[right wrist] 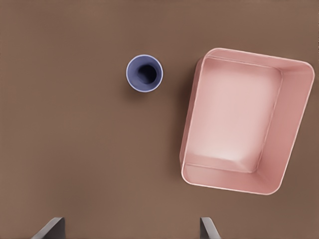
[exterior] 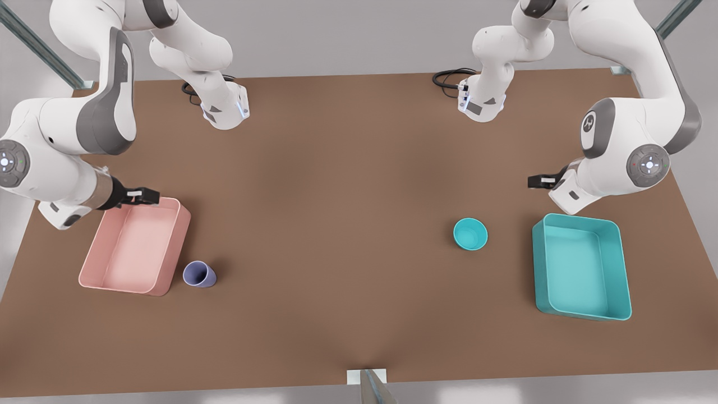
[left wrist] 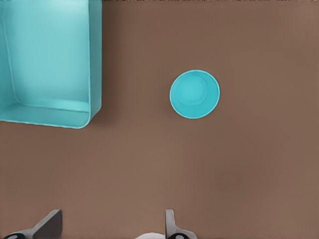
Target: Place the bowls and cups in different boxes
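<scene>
A teal bowl (exterior: 470, 234) (left wrist: 194, 94) stands upright on the brown table, on the front view's right. Beside it, further right, is the teal box (exterior: 580, 268) (left wrist: 50, 59). My left gripper (exterior: 541, 180) (left wrist: 110, 226) hangs open above the table near that box's far corner, holding nothing. On the front view's left, a lavender cup (exterior: 199, 274) (right wrist: 144, 73) stands next to the pink box (exterior: 134, 247) (right wrist: 234, 119). Over the pink box's far rim, my right gripper (exterior: 143, 195) (right wrist: 129, 229) is open with nothing in it. Nothing lies in either box.
Both arm bases (exterior: 224, 109) (exterior: 482, 101) stand at the table's far edge with black cables (exterior: 449, 76) beside them. A small metal mount (exterior: 367, 381) sits at the middle of the front edge. A wide stretch of bare table (exterior: 336, 224) lies between the two boxes.
</scene>
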Motion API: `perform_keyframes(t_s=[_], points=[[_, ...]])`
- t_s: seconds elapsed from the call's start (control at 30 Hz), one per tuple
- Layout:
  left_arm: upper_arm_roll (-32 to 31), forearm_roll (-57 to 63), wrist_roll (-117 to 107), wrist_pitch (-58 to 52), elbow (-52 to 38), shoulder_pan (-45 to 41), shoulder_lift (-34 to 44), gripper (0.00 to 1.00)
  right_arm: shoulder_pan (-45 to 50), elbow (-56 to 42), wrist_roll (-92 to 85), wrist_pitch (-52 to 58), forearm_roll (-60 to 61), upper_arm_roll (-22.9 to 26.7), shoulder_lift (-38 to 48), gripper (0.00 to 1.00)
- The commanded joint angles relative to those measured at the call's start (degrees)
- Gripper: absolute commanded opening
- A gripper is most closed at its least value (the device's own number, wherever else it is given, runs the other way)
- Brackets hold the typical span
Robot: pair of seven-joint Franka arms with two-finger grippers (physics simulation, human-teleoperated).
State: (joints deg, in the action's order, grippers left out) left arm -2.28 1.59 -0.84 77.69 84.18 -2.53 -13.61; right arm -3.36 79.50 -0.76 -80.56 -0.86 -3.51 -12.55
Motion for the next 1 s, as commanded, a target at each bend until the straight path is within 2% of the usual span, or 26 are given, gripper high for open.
perform_keyframes(t_s=[0.0,0.07,0.13,0.2,0.27,0.4,0.57,0.83,0.9,0.93,0.97], points=[[0.0,-3.2,0.3,4.1,-0.1,-0.4,-3.1,1.00,-0.1,0.0,-0.4,-2.8,0.0,0.0,0.1,1.00],[0.1,-10.3,0.4,19.7,0.0,-0.4,-14.4,1.00,0.2,-0.4,-0.6,-3.5,-0.1,-0.2,-2.1,1.00],[0.1,-16.0,0.4,31.8,0.1,0.0,-23.8,1.00,3.4,-0.2,-1.0,-10.6,-1.2,-0.6,-9.2,1.00],[0.1,-20.6,1.1,41.3,1.9,0.2,-27.3,1.00,4.9,0.1,-0.3,-17.7,-1.1,-0.6,-14.2,1.00],[0.1,-20.5,8.7,41.2,4.9,0.9,-27.2,1.00,4.3,1.2,-0.3,-23.2,-1.1,-0.4,-17.7,1.00],[0.1,-20.1,14.7,39.2,7.1,1.8,-27.2,1.00,2.5,7.0,-0.3,-34.0,-1.2,0.0,-19.4,1.00],[0.1,-17.6,17.4,29.1,7.7,1.8,-25.9,1.00,1.5,6.9,-0.3,-40.6,-0.7,0.1,-23.4,1.00],[0.0,-17.5,19.6,29.5,12.6,1.2,-25.6,1.00,-0.9,9.3,-1.6,-41.1,-0.6,0.1,-24.3,1.00],[-0.4,-17.9,19.4,32.6,12.6,0.9,-26.1,0.97,-1.2,11.5,-1.6,-40.9,-0.6,0.0,-23.6,1.00],[-0.6,-17.9,19.4,33.2,12.6,0.9,-26.5,0.89,-1.5,12.4,-1.6,-40.9,-0.6,0.0,-23.1,1.00],[-0.6,-18.0,19.3,33.3,12.6,0.9,-26.5,0.63,-1.5,13.0,-1.6,-41.0,-0.5,0.0,-23.1,1.00]])
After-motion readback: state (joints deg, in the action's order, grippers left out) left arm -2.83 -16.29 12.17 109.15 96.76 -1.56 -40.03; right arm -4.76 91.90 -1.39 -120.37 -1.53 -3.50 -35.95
